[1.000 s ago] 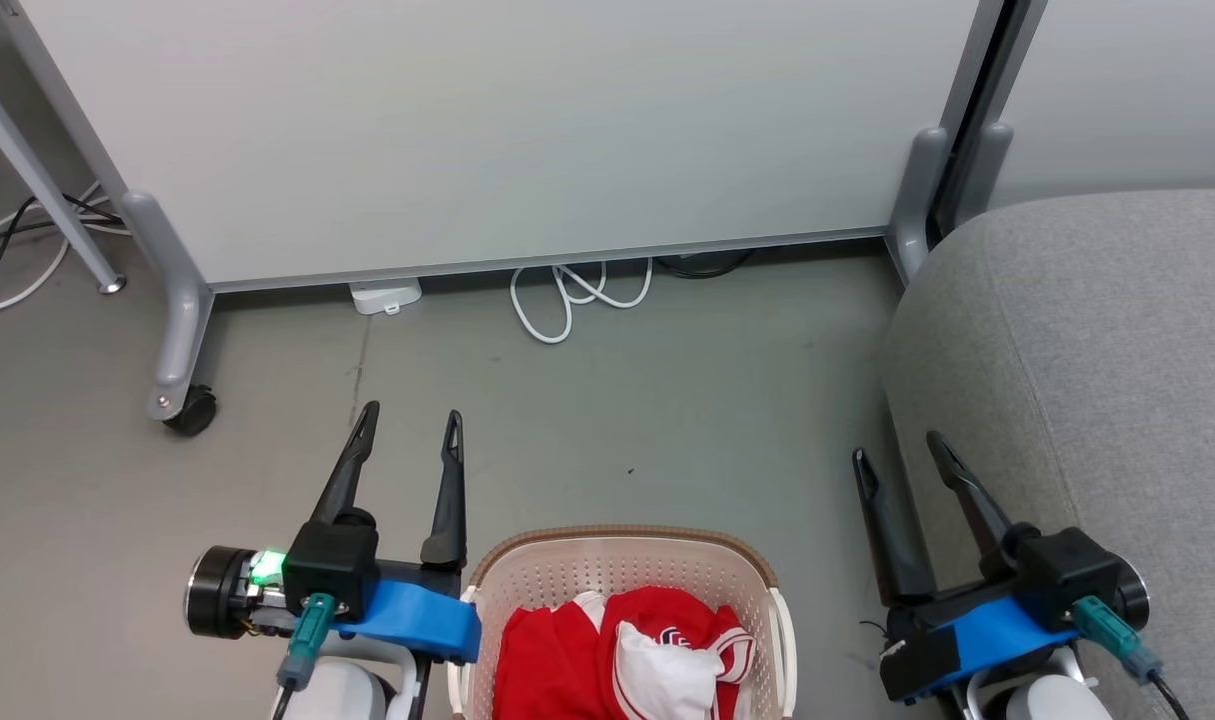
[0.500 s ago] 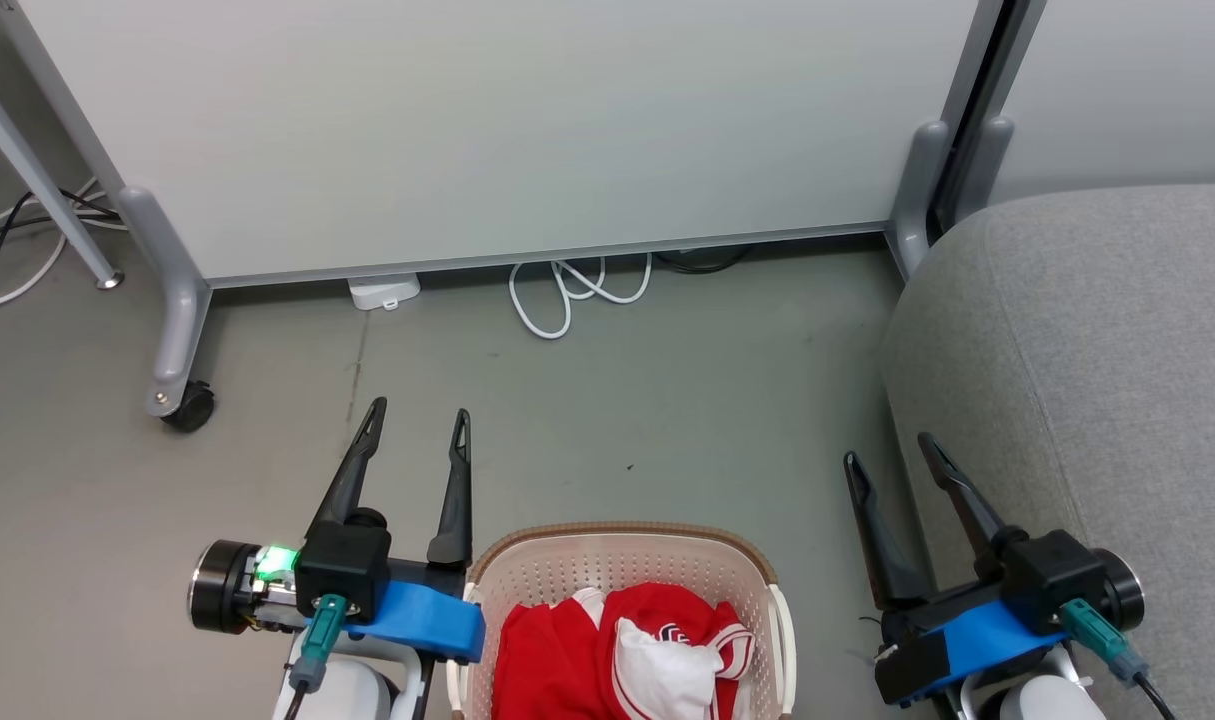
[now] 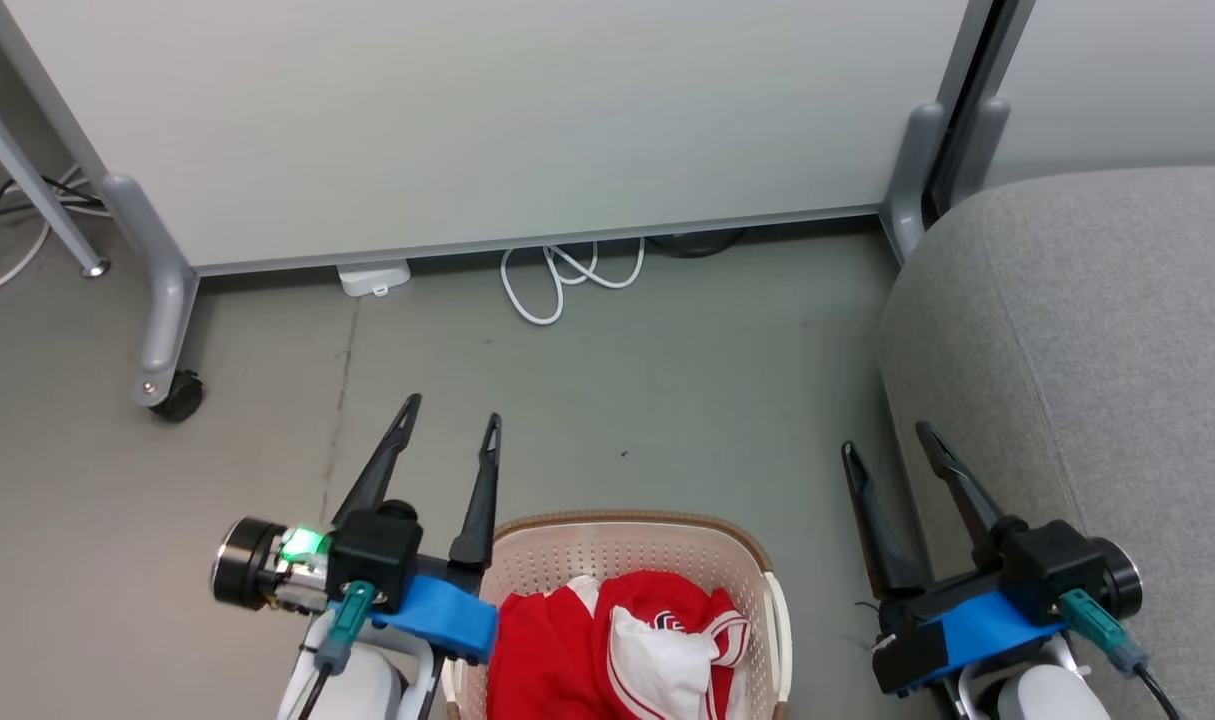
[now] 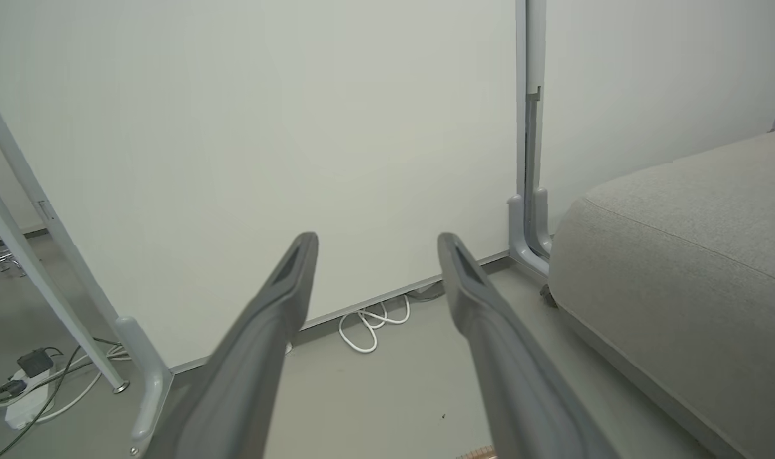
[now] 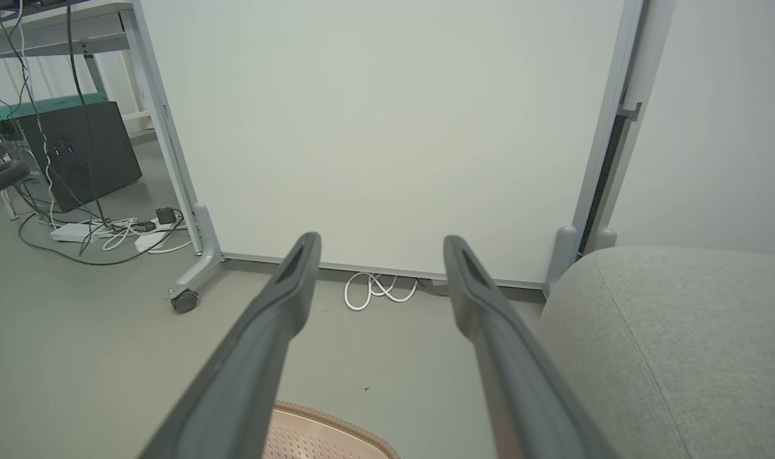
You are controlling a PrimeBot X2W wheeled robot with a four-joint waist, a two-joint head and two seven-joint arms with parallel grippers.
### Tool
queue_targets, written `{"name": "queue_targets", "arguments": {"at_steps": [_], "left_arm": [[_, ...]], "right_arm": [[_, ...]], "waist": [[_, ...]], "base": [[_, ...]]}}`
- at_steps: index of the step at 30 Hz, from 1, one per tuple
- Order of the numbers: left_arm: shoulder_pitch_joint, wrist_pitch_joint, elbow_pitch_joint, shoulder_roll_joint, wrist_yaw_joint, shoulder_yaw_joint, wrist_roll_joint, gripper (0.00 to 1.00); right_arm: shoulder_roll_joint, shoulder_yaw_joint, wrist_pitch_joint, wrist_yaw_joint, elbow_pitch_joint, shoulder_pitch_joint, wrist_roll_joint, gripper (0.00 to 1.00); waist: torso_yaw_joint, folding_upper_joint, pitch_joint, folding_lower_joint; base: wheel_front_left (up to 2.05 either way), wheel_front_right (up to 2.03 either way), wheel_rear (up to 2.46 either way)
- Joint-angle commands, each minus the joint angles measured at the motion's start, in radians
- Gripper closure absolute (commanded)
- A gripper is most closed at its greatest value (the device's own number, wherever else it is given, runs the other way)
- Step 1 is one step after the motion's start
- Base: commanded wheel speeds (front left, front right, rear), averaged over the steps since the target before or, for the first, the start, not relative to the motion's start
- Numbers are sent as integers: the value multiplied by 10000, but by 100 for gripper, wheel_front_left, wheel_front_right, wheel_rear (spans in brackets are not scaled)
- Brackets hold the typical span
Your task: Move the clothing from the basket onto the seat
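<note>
Head view: cream-white perforated plastic basket (image 3: 627,522) w/ brown woven-look rim sits on the grey floor (image 3: 667,400) at 6 o'clock, cut off by the bottom edge. Soft bright red clothing (image 3: 557,650) w/ white panels, thin white stripes & a small logo lies bunched inside it. Large grey fabric-upholstered seat (image 3: 1087,330) w/ rounded edge takes up 3 o'clock, apart from basket, strip of floor btwn them.

L gripper (image 3: 453,410), two long dark fingers on a blue mount, is at 7 o'clock, just beside basket's left rim. Fingers spread wide, empty, tips pointing approx 12–1 o'clock over bare floor. R gripper (image 3: 885,438) is at 5 o'clock, btwn basket & seat. Fingers likewise spread wide, empty, tips leaning to 11 o'clock, near seat's front edge.

Big pale partition panel (image 3: 527,130) on grey metal legs spans 12 o'clock. Looped white cable (image 3: 557,285) lies on floor at its foot. Black caster (image 3: 179,395) at 9 o'clock. R wrist view: basket rim shows at 6 o'clock, seat at 4 o'clock.
</note>
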Motion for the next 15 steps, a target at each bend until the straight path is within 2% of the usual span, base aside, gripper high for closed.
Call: {"name": "queue_targets", "arguments": {"at_steps": [1, 8, 15], "left_arm": [[-316, -31, 176, 116, -142, -150, 126, 0], [-1062, -30, 1240, 381, -647, -1029, 455, 0], [-2026, -30, 2649, 576, -975, -2245, 760, 0]], "right_arm": [[-51, 38, -35, 5, -49, -170, 10, 0], [-51, 74, -35, 5, -167, -508, -10, 0], [-48, 36, -35, 5, -367, -1083, -64, 0]], "waist": [[-42, 0, 112, 0], [-409, 0, 716, 0], [-809, 0, 1815, 0]], "base": [[0, 0, 0], [0, 0, 0], [0, 0, 0]]}}
